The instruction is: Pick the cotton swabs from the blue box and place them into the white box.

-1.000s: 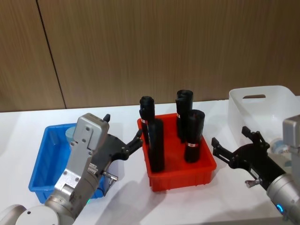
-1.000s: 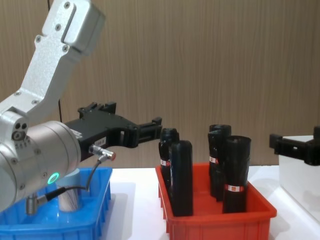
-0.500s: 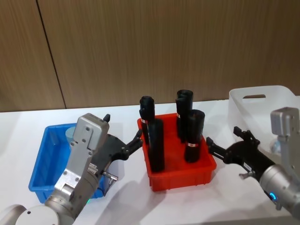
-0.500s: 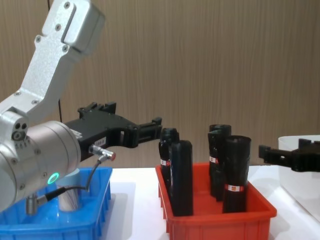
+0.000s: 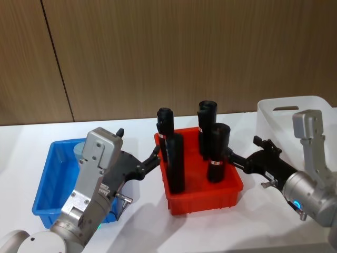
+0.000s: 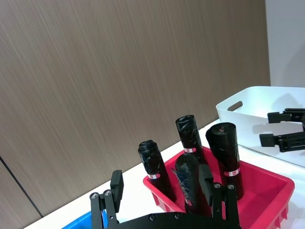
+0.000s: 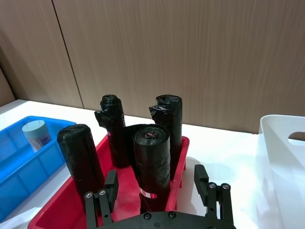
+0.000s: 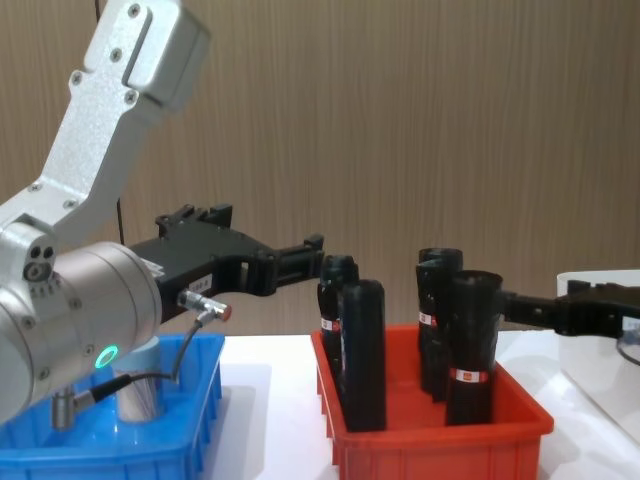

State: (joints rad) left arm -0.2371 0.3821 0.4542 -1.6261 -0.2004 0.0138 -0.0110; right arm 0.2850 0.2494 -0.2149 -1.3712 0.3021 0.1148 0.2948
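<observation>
Now my right end effector [image 5: 244,149] hovers open beside the shallow red plastic bin [image 5: 202,203]; my left end effector [image 5: 138,143], also open, hangs between it and the bright blue plastic box [image 5: 45,184].

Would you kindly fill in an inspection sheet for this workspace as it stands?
Surface: white table, nothing spilled.
Job's things: one cotton swabs jar stands in the blue box; white box at the right, contents unclear.
Clutter: red bin holding four upright black cylinders, between the boxes.
Grippers: left gripper raised between blue box and red bin, jaws open; right gripper at the red bin's right edge, jaws open.
Cables: grey cable at the left wrist.
Surroundings: wood-panel wall.
</observation>
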